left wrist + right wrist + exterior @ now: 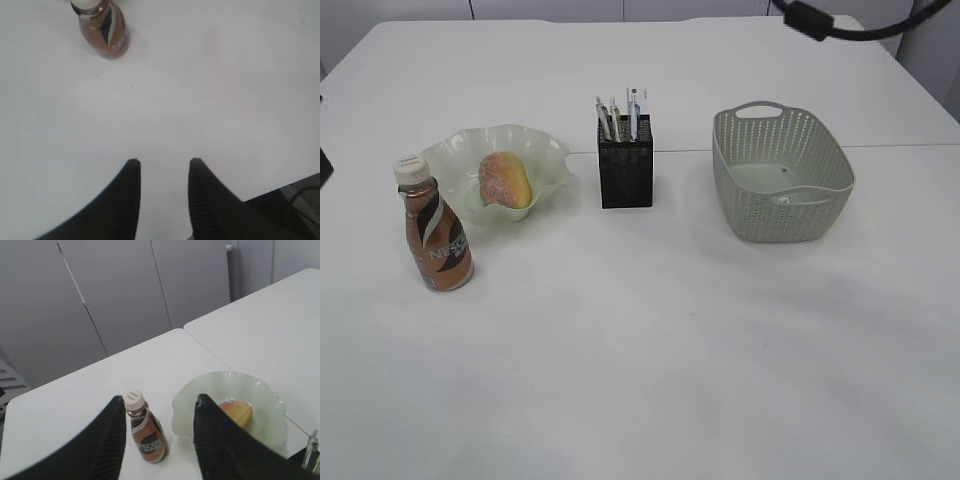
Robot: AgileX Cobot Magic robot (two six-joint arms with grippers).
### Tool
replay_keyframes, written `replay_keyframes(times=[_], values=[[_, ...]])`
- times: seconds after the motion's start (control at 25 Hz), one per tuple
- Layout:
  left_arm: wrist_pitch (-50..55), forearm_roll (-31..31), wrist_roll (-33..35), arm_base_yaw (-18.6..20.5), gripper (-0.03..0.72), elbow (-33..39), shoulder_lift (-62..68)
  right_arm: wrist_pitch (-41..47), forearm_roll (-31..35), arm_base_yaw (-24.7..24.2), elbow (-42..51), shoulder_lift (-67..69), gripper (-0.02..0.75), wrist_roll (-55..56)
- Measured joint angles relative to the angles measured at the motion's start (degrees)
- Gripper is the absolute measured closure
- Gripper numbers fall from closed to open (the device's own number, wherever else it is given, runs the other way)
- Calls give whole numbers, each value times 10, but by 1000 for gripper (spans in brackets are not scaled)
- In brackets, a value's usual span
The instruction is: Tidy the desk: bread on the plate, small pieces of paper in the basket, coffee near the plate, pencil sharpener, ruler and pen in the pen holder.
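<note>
Coffee bottle point(437, 237): upright on the white surface point(670, 350) at far left, cap on, just left of and nearer than the plate, apart from it.
Plate point(545, 155): pale green, wavy rim, left of centre.
Bread point(505, 180): lies inside the plate, leaning toward its near side.
Pen holder point(625, 165): black mesh box, centre, upright, between plate and basket and apart from both.
Holder contents: several pens point(611, 118) and a flat white item stand in it, tips above the rim; a pencil sharpener cannot be made out.
Basket point(825, 170): grey-green, perforated walls, right of centre; one small pale scrap point(782, 199) shows at its near inner wall, too small to identify.
Left claw point(164, 165): fingers parted, nothing between them, above bare surface; bottle at the top left of its wrist view.
Right claw point(160, 402): fingers parted, empty, raised well above the surface; bottle and plate with bread lie below it in its wrist view.
Cable point(840, 28): dark, crosses the far right corner in the exterior view.
</note>
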Motion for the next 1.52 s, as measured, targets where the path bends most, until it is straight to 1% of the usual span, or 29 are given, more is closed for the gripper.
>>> replay_keyframes(times=[0.12,0.32,0.48,0.6,0.72,0.8,0.92,1.08,1.16,1.32,1.4,1.52], values=[[-14,-1,-19,-3,451,-5,-45,-45,0,-16,0,-23,377,13],[-15,-1,-29,-3,449,-37,-132,-121,0,-19,0,-49,377,27],[-11,0,-29,-3,449,-52,-197,-125,0,-19,-1,-52,377,45],[1,8,-29,-3,449,-57,-242,-86,0,-19,-1,-52,377,60],[13,29,-29,-3,449,-59,-276,-23,0,-19,-1,-52,378,62],[17,45,-29,-3,449,-60,-288,28,0,-19,-1,-52,378,39],[17,65,-29,-3,449,-60,-296,103,0,-19,14,-52,378,-43],[17,64,13,-3,449,-60,-307,206,0,-19,76,-52,377,-131],[17,57,31,-3,449,-60,-319,236,0,-19,116,-52,377,-154],[18,55,41,-3,449,-56,-360,285,0,-19,201,-56,377,-173],[18,53,41,-3,449,-41,-394,299,0,-19,232,-68,378,-175],[18,44,33,-3,449,10,-459,309,0,-19,279,-101,388,-177]])
